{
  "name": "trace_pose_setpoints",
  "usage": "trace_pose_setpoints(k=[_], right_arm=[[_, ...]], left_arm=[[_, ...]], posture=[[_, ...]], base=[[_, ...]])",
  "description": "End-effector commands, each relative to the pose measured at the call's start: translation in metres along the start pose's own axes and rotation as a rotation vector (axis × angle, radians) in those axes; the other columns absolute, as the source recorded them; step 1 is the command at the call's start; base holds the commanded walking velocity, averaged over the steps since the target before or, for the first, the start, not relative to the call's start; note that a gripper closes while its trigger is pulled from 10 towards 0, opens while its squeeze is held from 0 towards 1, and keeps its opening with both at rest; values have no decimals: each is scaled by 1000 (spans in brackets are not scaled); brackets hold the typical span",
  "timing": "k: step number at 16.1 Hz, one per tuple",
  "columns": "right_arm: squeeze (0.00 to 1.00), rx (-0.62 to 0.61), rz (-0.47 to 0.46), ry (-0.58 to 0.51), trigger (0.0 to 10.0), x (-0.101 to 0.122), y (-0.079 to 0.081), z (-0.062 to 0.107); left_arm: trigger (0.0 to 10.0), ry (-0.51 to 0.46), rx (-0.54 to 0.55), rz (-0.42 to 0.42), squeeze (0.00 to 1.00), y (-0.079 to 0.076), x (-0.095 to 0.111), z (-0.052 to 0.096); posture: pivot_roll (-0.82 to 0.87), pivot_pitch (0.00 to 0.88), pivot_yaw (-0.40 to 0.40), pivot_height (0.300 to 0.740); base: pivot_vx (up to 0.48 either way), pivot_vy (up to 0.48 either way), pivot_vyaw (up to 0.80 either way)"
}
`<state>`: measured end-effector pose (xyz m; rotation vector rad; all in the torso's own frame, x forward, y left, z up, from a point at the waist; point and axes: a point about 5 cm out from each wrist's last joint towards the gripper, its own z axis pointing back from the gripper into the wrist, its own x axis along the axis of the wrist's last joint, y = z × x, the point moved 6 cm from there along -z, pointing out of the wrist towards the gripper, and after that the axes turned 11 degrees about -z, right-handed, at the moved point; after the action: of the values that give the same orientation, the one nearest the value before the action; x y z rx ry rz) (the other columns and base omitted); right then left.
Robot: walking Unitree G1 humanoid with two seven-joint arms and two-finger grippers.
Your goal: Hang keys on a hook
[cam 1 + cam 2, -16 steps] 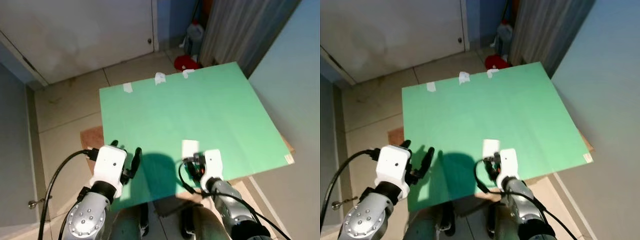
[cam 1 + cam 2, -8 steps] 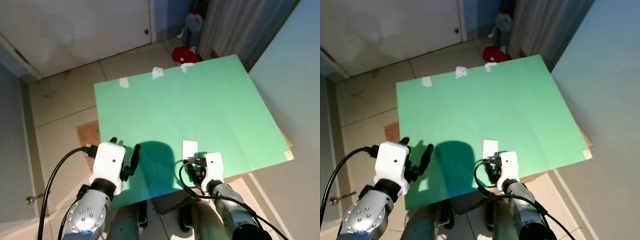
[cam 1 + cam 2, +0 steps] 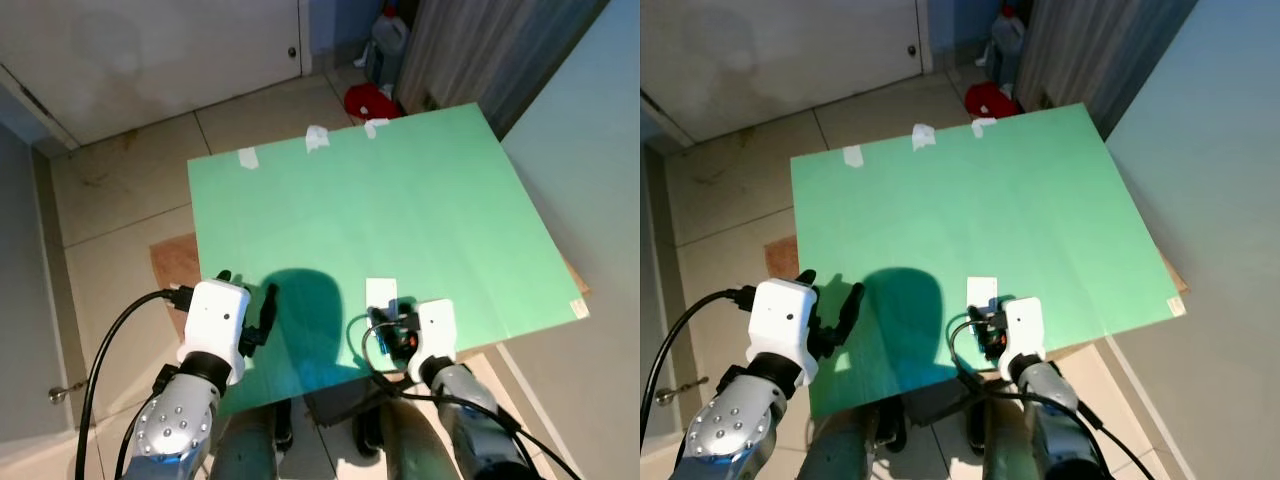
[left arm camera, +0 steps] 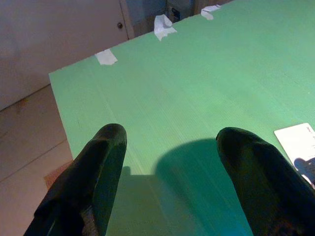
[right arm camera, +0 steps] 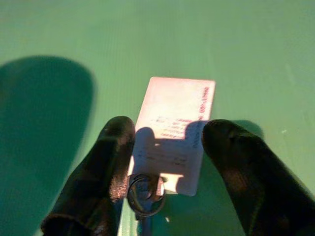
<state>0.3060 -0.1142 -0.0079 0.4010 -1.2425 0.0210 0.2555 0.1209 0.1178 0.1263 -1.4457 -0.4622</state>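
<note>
- Nearest me, my right pincer (image 5: 165, 162) hovers low over the near edge of the green desk (image 3: 420, 200), its two black fingers spread apart and grasping nothing.
- Between those fingers, in the right wrist view, a metal key ring (image 5: 143, 191) lies on the desk, just at the near end of a white card (image 5: 174, 132). I judge the ring to belong to the keys, though the keys themselves are too small and shadowed to make out.
- The ring sits close to one finger; I cannot tell whether they touch.
- My left pincer (image 4: 172, 142) is held over the near left corner of the desk, fingers wide apart and empty.
- Farther off, the green surface runs bare to its far edge, where scraps of white tape (image 3: 316, 137) hold it down.
- Beyond the desk lie a tiled floor (image 3: 130, 180), a pale door (image 3: 150, 50) and a red object (image 3: 366, 99).
- No hook can be made out.
- My judgement: the task is near its end. The keys are already placed and let go; only drawing the hand away remains.
</note>
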Motion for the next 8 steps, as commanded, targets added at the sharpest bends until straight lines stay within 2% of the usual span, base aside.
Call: trace_pose_setpoints(k=[1, 3, 5, 7, 8], right_arm=[[1000, -49, -32, 9, 10000, -8, -11, 11], [1000, -63, -17, 6, 10000, -3, -22, 18], [1000, -70, -17, 39, 10000, -7, -28, 23], [1000, -34, -75, 85, 10000, -15, -24, 25], [267, 3, -104, 135, 10000, -23, -17, 26]], left_arm=[[10000, 24, -7, -5, 0, -5, -7, 3], [10000, 23, -7, -1, 0, -7, -7, 2], [10000, 20, -7, 6, 0, -9, -6, 1], [10000, 16, -5, 10, 0, -10, -5, 1], [10000, 15, -4, 12, 0, -10, -5, 2]], posture=[[75, 359, -9, 736], [58, 354, -23, 736], [50, 353, -31, 736], [47, 358, -35, 736], [45, 361, -38, 736]], base=[[0, 0, 0], [0, 0, 0], [0, 0, 0], [0, 0, 0], [0, 0, 0]])
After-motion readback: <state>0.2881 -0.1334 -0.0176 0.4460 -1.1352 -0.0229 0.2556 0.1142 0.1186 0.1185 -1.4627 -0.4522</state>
